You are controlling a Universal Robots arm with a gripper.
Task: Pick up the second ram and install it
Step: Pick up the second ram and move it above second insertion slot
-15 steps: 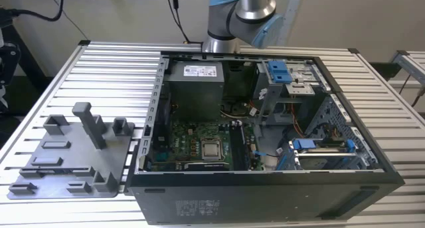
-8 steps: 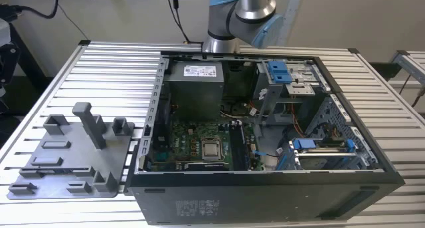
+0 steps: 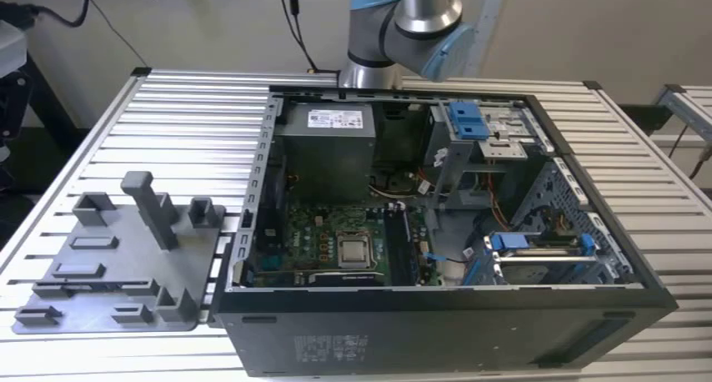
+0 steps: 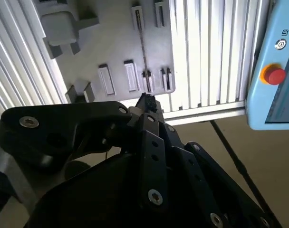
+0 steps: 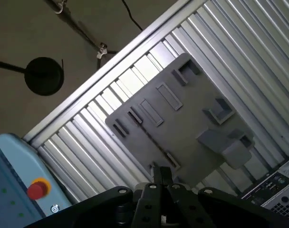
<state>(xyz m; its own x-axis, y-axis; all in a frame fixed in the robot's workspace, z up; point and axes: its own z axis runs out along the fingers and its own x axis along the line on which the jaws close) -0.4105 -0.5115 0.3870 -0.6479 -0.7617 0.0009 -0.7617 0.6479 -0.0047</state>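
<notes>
The table (image 3: 189, 115) carries an open computer case (image 3: 445, 315) and, just beside it on the exterior view's left, the gray tray (image 3: 122, 269). The second ram (image 4: 143, 47) sits edge-up in that tray (untouched, so pickup and installation are both left to do). Above it, the jaws look closed together and empty.

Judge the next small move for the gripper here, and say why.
Probably lower toward the gray tray, centred over the second ram. In the second wrist view the gripper hangs above the tray, apart from it, while the thin dark stick stands on edge in the tray's slots, not yet picked up.
</notes>
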